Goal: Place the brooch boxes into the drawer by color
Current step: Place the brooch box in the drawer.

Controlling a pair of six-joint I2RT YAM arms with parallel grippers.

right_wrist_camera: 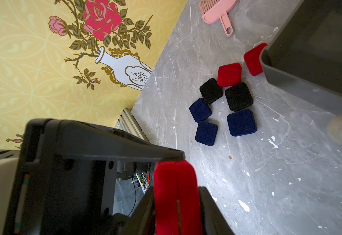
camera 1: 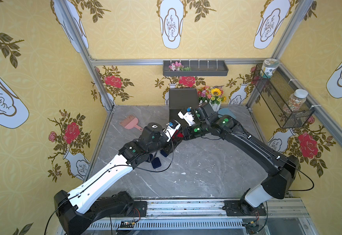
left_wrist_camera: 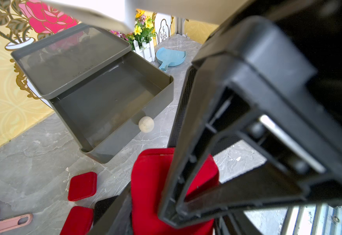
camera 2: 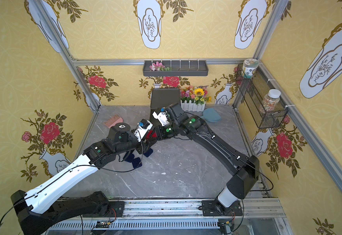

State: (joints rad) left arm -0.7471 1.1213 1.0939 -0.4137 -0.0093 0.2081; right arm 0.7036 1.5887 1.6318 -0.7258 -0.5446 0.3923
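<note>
At lower centre of both wrist frames, the left tool (left_wrist_camera: 158, 215) and right tool (right_wrist_camera: 176, 205) both pinched one red brooch box (right_wrist_camera: 173, 179) near the open drawer (left_wrist_camera: 113, 146); probably light, stiff, velvet-grippy, best held across flat faces.

Both top views look steeply down from high in front over the whole grey marble-patterned tabletop (camera 1: 206, 168) (camera 2: 186, 168), while the close wrist cameras face inward from opposite sides, sharing the open dark grey plastic drawer (left_wrist_camera: 109, 97) (right_wrist_camera: 318, 50) and one red velvet box (left_wrist_camera: 151, 183) (right_wrist_camera: 174, 193).
</note>
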